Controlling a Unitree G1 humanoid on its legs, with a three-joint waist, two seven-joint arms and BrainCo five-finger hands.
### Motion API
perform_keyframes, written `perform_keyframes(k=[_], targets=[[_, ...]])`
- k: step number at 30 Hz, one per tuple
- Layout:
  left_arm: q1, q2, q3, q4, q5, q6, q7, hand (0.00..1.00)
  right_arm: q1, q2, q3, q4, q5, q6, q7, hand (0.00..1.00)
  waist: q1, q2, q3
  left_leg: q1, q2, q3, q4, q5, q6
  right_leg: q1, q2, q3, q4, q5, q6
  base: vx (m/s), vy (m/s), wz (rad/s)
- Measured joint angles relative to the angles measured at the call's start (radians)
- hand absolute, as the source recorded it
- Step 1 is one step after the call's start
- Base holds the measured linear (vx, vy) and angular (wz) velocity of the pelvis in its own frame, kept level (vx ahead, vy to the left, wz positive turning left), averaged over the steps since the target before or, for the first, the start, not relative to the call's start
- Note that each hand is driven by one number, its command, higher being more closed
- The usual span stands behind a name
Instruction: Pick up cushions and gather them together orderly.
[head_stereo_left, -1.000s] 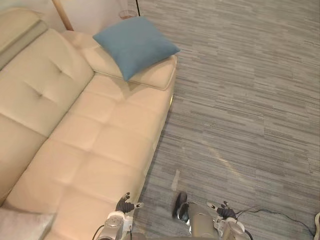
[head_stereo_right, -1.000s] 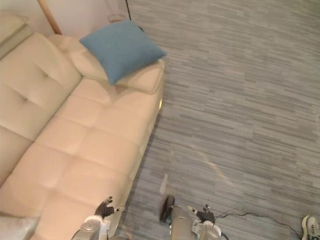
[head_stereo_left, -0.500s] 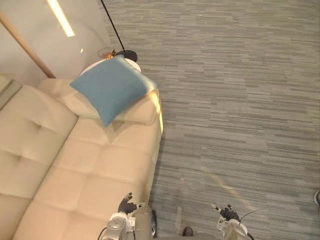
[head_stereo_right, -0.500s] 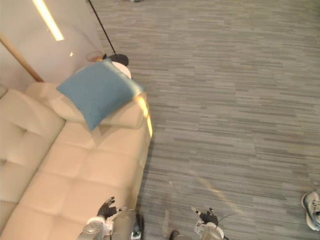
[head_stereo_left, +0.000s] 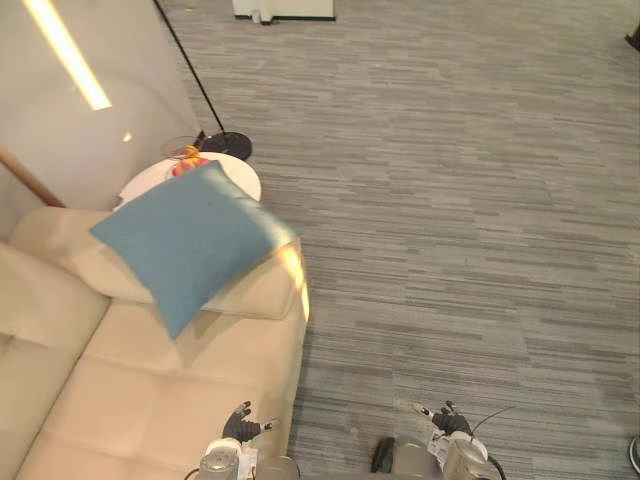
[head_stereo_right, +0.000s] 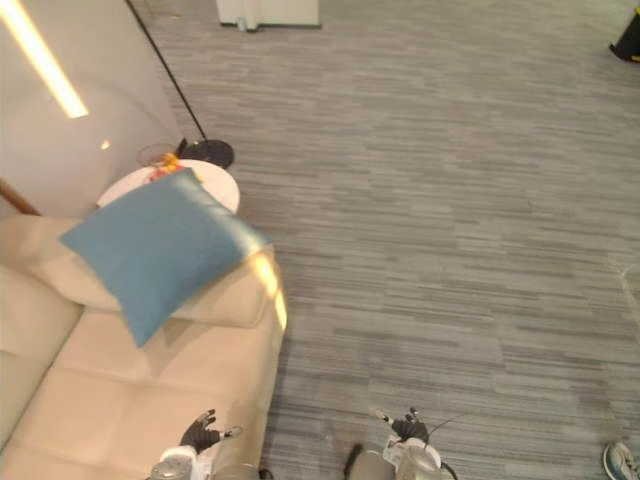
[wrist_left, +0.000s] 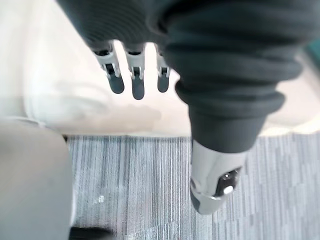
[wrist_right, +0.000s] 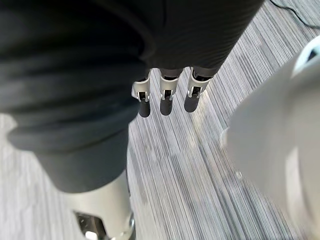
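Observation:
A blue square cushion (head_stereo_left: 186, 245) leans on the cream sofa's armrest (head_stereo_left: 258, 290) at the sofa's far end. My left hand (head_stereo_left: 239, 426) hangs low over the sofa's front edge, well short of the cushion. In the left wrist view its fingers (wrist_left: 135, 80) are straight and empty, with cream leather (wrist_left: 55, 75) past them. My right hand (head_stereo_left: 444, 421) hangs over the grey carpet. Its fingers (wrist_right: 167, 95) are relaxed and hold nothing.
The cream sofa (head_stereo_left: 120, 400) fills the left side, with a cream back cushion (head_stereo_left: 35, 305) at the edge. A round white side table (head_stereo_left: 238, 175) and a floor lamp's black base (head_stereo_left: 228, 145) stand behind the armrest. Grey carpet (head_stereo_left: 470, 220) stretches to the right.
The camera has swung up and to the right, so the sofa and blue cushion sit lower and further left. Both hands stay low and empty.

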Motion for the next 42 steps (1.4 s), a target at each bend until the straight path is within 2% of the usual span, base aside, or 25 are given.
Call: perform_keyframes(k=[1,2,4,5,6,8,9,11,12,13,14,15,17,19,21,22,23,26,29,31,32,33,34,37,42], targets=[[0.0,-0.02,0.001,0.01,0.002,-0.001,-0.002,0.0,0.008,-0.021,-0.007,0.018,-0.002,0.002,-0.001,0.0,0.008,0.015,-0.008,-0.004,0.01,-0.045,0.014,0.011,-0.017,-0.028,0.007,-0.008,0.074,-0.064,-0.021,0.47,-0.384,-0.02],[-0.001,-0.026,0.001,0.011,0.003,-0.001,-0.002,0.0,0.012,-0.027,-0.01,0.021,-0.002,0.006,-0.001,0.0,0.005,0.018,-0.006,-0.006,0.013,-0.062,0.03,0.016,-0.026,-0.028,0.007,-0.013,0.096,-0.077,-0.035,0.46,-0.379,0.18],[-0.01,-0.041,0.003,0.01,0.004,-0.001,-0.002,0.0,0.028,-0.033,-0.022,0.027,-0.001,0.014,0.0,0.0,-0.007,0.02,-0.005,-0.08,0.026,-0.121,0.211,0.041,-0.069,0.014,0.003,-0.061,0.119,-0.126,-0.064,0.33,-0.293,0.53],[-0.015,-0.045,0.005,0.006,0.004,0.0,-0.002,0.0,0.037,-0.035,-0.028,0.03,0.001,0.015,-0.001,0.0,-0.007,0.018,-0.002,-0.15,0.037,-0.138,0.369,0.085,-0.095,0.063,0.006,-0.09,0.098,-0.142,-0.076,0.29,-0.227,0.7],[-0.02,-0.044,0.008,-0.003,0.0,-0.003,-0.001,0.0,0.04,-0.032,-0.027,0.036,0.007,0.016,-0.001,0.0,-0.005,0.018,0.007,-0.215,0.057,-0.115,0.532,0.117,-0.076,0.133,0.017,-0.123,0.058,-0.153,-0.086,0.34,-0.226,0.6],[-0.018,-0.043,0.014,-0.017,-0.003,-0.003,-0.001,0.0,0.039,-0.03,-0.027,0.036,0.011,0.015,0.0,0.0,0.007,0.018,0.009,-0.281,0.076,-0.025,0.65,0.088,-0.028,0.224,0.029,-0.151,-0.002,-0.155,-0.09,0.33,-0.143,0.36],[-0.02,-0.042,0.014,-0.021,-0.003,-0.004,-0.001,0.0,0.029,-0.033,-0.028,0.033,0.012,0.014,0.0,0.0,0.01,0.016,0.01,-0.318,0.065,0.051,0.63,0.068,0.006,0.275,0.028,-0.169,-0.049,-0.154,-0.088,0.28,-0.081,0.28],[-0.021,-0.042,0.013,-0.027,-0.003,-0.005,-0.001,0.0,0.022,-0.033,-0.028,0.026,0.012,0.012,0.0,0.0,0.012,0.015,0.01,-0.345,0.03,0.11,0.508,0.062,0.018,0.326,0.026,-0.198,-0.106,-0.145,-0.072,0.27,-0.033,0.42],[-0.021,-0.043,0.008,-0.027,-0.003,-0.005,-0.001,0.0,0.02,-0.034,-0.029,0.024,0.012,0.008,-0.001,0.0,0.009,0.015,0.009,-0.347,-0.01,0.152,0.325,0.096,0.027,0.365,0.027,-0.232,-0.151,-0.137,-0.055,0.27,-0.002,0.53],[-0.021,-0.043,0.004,-0.028,-0.003,-0.005,-0.001,0.0,0.019,-0.037,-0.03,0.023,0.013,0.007,-0.001,0.0,0.01,0.016,0.009,-0.348,-0.02,0.168,0.272,0.13,0.03,0.375,0.03,-0.243,-0.156,-0.138,-0.046,0.29,0.014,0.76],[-0.022,-0.043,-0.005,-0.027,-0.003,-0.004,-0.002,0.0,0.024,-0.038,-0.036,0.025,0.015,0.005,-0.001,0.0,0.01,0.019,0.008,-0.357,-0.032,0.241,0.148,0.225,0.088,0.4,0.047,-0.273,-0.179,-0.14,-0.023,0.38,0.037,0.9],[-0.029,-0.026,-0.01,-0.028,-0.003,-0.005,-0.002,0.0,0.023,-0.016,-0.039,0.027,0.019,0.005,-0.003,0.0,0.01,-0.01,0.002,-0.33,-0.059,0.268,0.081,0.242,0.101,0.413,0.032,-0.288,-0.204,-0.124,0.005,0.32,0.034,0.93],[-0.03,-0.007,-0.01,-0.031,-0.003,-0.004,-0.003,0.0,0.019,0.004,-0.038,0.027,0.02,0.001,-0.001,0.0,0.014,-0.047,0.001,-0.316,-0.097,0.266,0.024,0.255,0.122,0.418,0.019,-0.281,-0.225,-0.106,0.021,0.29,0.049,0.68],[-0.03,0.0,-0.01,-0.023,-0.004,-0.001,-0.004,0.0,0.005,0.003,-0.037,0.027,0.02,-0.002,0.0,0.0,0.013,-0.055,0.0,-0.302,-0.124,0.237,0.024,0.237,0.145,0.417,-0.007,-0.274,-0.147,-0.105,0.027,0.32,0.066,0.64],[-0.027,0.001,-0.017,-0.014,-0.004,-0.001,-0.005,0.0,0.01,0.0,-0.038,0.023,0.019,-0.004,0.001,0.0,0.011,-0.049,-0.001,-0.249,-0.143,0.188,0.015,0.218,0.155,0.362,-0.067,-0.254,0.115,-0.087,0.057,0.29,0.08,0.71],[-0.022,0.005,-0.03,-0.015,-0.005,-0.001,-0.005,0.0,0.018,0.006,-0.038,0.023,0.019,-0.004,0.002,0.0,0.007,-0.049,-0.001,-0.209,-0.15,0.151,0.0,0.203,0.153,0.314,-0.103,-0.221,0.278,-0.073,0.087,0.36,0.061,1.07],[-0.019,0.011,-0.047,-0.015,-0.005,0.0,-0.005,0.0,0.022,0.013,-0.038,0.021,0.018,-0.004,0.004,0.0,0.004,-0.048,0.0,-0.174,-0.164,0.105,-0.022,0.2,0.153,0.267,-0.12,-0.183,0.403,-0.107,0.086,0.31,0.022,1.08],[-0.007,0.012,-0.044,-0.016,-0.006,0.0,-0.004,0.0,0.021,0.01,-0.036,0.009,0.018,-0.008,0.01,0.0,0.004,-0.04,0.001,-0.093,-0.166,0.032,-0.077,0.201,0.151,0.199,-0.112,-0.162,0.414,-0.176,0.055,0.27,-0.013,0.83],[-0.013,-0.001,-0.037,-0.016,-0.006,-0.001,-0.002,0.0,0.024,0.007,-0.034,0.009,0.019,-0.008,0.012,0.0,-0.007,-0.022,0.0,-0.078,-0.151,-0.085,-0.093,0.202,0.137,0.118,-0.014,-0.003,0.184,-0.189,0.055,0.17,-0.137,1.11],[-0.022,-0.011,-0.037,-0.016,-0.004,-0.002,-0.002,0.0,0.032,0.007,-0.033,0.011,0.02,-0.008,0.013,0.0,-0.013,-0.015,0.005,-0.08,-0.147,-0.163,-0.098,0.201,0.113,0.098,0.046,0.158,0.008,-0.136,0.061,0.12,-0.206,1.1],[-0.02,-0.01,-0.037,-0.016,-0.002,-0.003,-0.002,0.0,0.039,0.013,-0.033,0.011,0.021,-0.008,0.013,0.0,-0.022,-0.033,0.005,-0.084,-0.162,-0.204,-0.096,0.196,0.094,0.108,0.046,0.233,-0.096,-0.077,0.061,0.11,-0.331,1.37],[-0.017,-0.004,-0.035,-0.015,-0.001,-0.003,-0.003,0.0,0.062,0.023,-0.035,0.013,0.026,-0.007,0.013,0.0,-0.024,-0.062,0.003,-0.091,-0.188,-0.25,-0.077,0.18,0.074,0.119,0.023,0.253,-0.13,-0.002,0.039,0.12,-0.376,1.46],[-0.021,-0.007,-0.028,-0.01,-0.001,-0.002,-0.002,0.0,0.071,0.024,-0.04,0.015,0.028,-0.005,0.013,0.0,-0.027,-0.064,0.003,-0.095,-0.183,-0.277,-0.061,0.166,0.055,0.125,0.022,0.213,-0.103,0.003,0.017,0.12,-0.363,1.22],[-0.006,-0.038,0.015,-0.015,-0.001,-0.007,-0.002,0.0,0.076,0.021,-0.068,0.011,0.028,-0.005,0.011,0.0,-0.02,-0.02,-0.019,-0.096,-0.109,-0.269,-0.068,0.166,0.016,0.179,0.056,0.094,-0.144,-0.012,-0.014,0.15,-0.264,0.89],[-0.002,-0.035,0.022,-0.016,-0.002,-0.008,-0.002,0.0,0.065,0.029,-0.073,0.004,0.029,-0.006,0.013,0.0,-0.016,-0.031,-0.023,-0.1,-0.061,-0.243,-0.106,0.201,-0.028,0.261,0.086,-0.031,-0.211,-0.019,-0.035,0.11,-0.149,0.71]])
